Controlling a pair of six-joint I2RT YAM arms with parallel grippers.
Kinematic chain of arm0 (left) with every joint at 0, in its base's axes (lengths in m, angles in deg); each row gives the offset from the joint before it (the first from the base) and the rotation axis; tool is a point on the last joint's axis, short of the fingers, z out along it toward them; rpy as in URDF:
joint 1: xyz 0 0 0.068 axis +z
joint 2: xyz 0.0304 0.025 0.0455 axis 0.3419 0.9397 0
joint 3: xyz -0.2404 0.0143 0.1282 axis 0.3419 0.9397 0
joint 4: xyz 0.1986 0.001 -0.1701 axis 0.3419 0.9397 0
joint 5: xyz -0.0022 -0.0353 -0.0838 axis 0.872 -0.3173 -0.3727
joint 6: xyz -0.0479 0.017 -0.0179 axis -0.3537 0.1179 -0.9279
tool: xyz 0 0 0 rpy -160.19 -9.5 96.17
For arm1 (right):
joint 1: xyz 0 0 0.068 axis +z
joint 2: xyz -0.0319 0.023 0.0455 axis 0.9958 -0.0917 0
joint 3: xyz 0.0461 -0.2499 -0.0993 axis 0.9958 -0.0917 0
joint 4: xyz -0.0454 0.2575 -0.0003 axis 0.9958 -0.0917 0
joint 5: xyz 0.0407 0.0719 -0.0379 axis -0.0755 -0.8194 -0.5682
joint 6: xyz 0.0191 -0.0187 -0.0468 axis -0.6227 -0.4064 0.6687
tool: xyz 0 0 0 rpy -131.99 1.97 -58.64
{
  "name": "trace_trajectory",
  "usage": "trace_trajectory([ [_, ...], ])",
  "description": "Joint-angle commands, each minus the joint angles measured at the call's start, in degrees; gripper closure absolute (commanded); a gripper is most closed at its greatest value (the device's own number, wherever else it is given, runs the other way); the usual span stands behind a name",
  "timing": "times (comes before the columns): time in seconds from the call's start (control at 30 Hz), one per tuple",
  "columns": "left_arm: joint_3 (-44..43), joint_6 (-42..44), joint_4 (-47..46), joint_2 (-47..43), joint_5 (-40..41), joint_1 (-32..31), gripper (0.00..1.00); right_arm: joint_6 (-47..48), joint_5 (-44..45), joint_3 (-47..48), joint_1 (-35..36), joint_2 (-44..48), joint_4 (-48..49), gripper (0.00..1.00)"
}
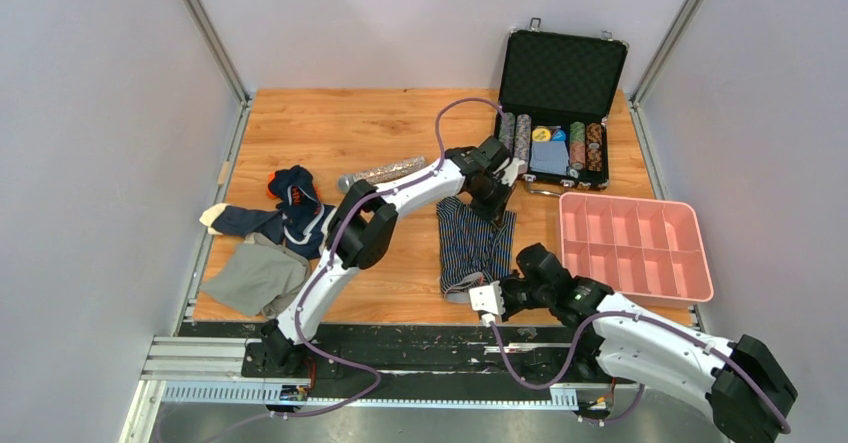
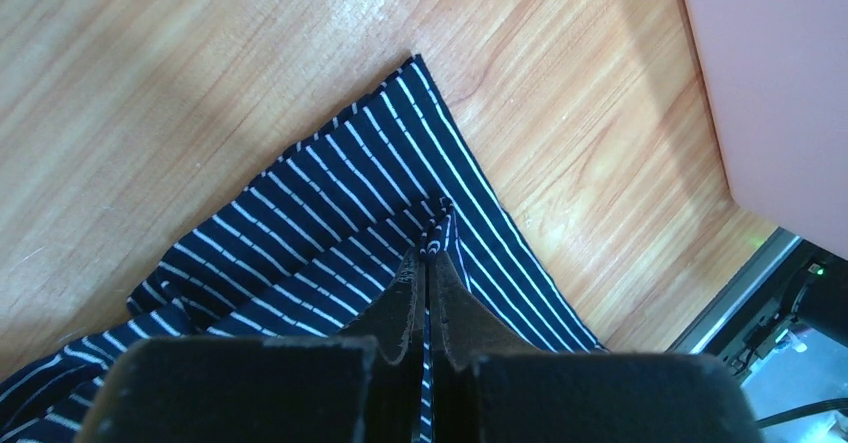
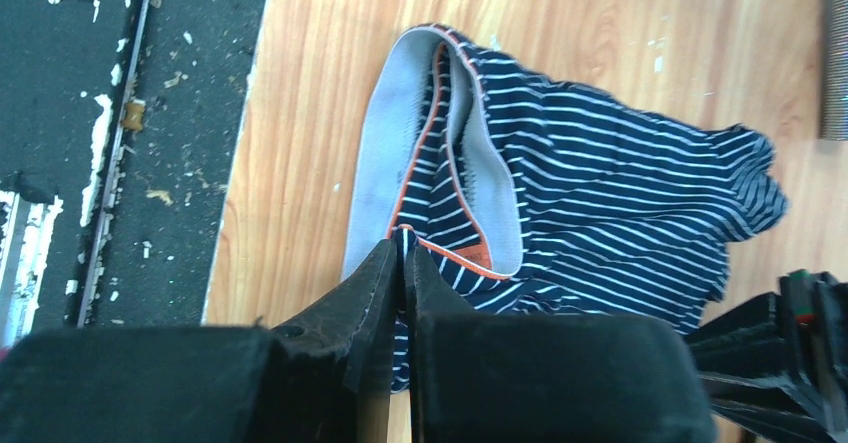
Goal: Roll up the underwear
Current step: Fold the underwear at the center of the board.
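Note:
The navy, white-striped underwear (image 1: 472, 248) lies spread on the wooden table between the two arms. My left gripper (image 1: 497, 203) is at its far end, shut on a pinched fold of the striped cloth (image 2: 330, 213), seen up close at the left gripper (image 2: 428, 255). My right gripper (image 1: 492, 299) is at the near end, shut on the grey, orange-edged waistband (image 3: 375, 153), with the right gripper (image 3: 403, 246) pinching its rim. A second, plain navy underwear with an orange patch (image 1: 292, 206) lies crumpled at the left.
A flat grey cloth (image 1: 255, 275) lies by the left front edge. A pink compartment tray (image 1: 635, 248) sits to the right, and an open black case of poker chips (image 1: 560, 113) stands behind it. A silvery cylinder (image 1: 385, 171) lies mid-table. The black rail (image 3: 150, 113) runs along the table's near edge.

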Motion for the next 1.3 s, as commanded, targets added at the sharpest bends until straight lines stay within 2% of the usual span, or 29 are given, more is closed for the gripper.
trace_trajectory([
  [0.0, -2.6, 0.4, 0.4, -6.1, 0.6, 1.6, 1.00, 1.6, 0.6, 4.2, -0.5, 2.7, -2.4, 1.00],
  [0.2, -2.5, 0.8, 0.6, -7.1, 1.5, 2.9, 1.00, 6.1, -1.5, 5.5, -4.1, 4.6, -7.9, 1.00],
  [0.37, -2.8, 0.6, 0.1, -7.7, 2.3, 2.9, 1.00, 10.8, -4.9, 6.5, -10.0, 5.0, -11.3, 1.00],
  [0.5, -2.9, 0.4, -0.5, -7.6, 2.6, 2.9, 1.00, 10.8, -7.1, 7.5, -13.9, 4.4, -12.0, 1.00],
  [0.8, -5.6, 0.4, -1.8, -4.2, 3.2, 2.9, 1.00, 9.9, -5.9, 4.4, -14.7, 7.9, -11.9, 0.99],
  [0.93, -5.8, 0.6, -2.6, -3.1, 2.6, 2.9, 1.00, 9.6, -2.3, 4.0, -14.8, 10.4, -13.6, 0.76],
  [1.03, -5.4, -0.5, -3.6, -2.6, 0.0, 2.9, 1.00, 4.0, -3.9, 10.1, -14.8, 11.7, -22.3, 0.59],
  [1.1, -4.9, -1.6, -4.5, -2.4, -1.7, 2.8, 1.00, -6.7, -5.4, 15.8, -14.8, 11.9, -26.0, 0.45],
  [1.17, -4.7, -2.7, -4.9, -2.0, -2.0, 2.8, 1.00, -20.2, -4.4, 21.3, -14.8, 10.7, -26.1, 0.34],
  [1.23, -4.8, -3.7, -5.2, -1.7, -2.0, 2.8, 1.00, -33.9, -1.2, 25.9, -14.9, 7.4, -26.4, 0.33],
  [1.27, -4.8, -4.0, -5.4, -1.6, -2.0, 2.8, 1.00, -37.7, -1.0, 28.3, -15.7, 5.5, -26.7, 0.33],
])
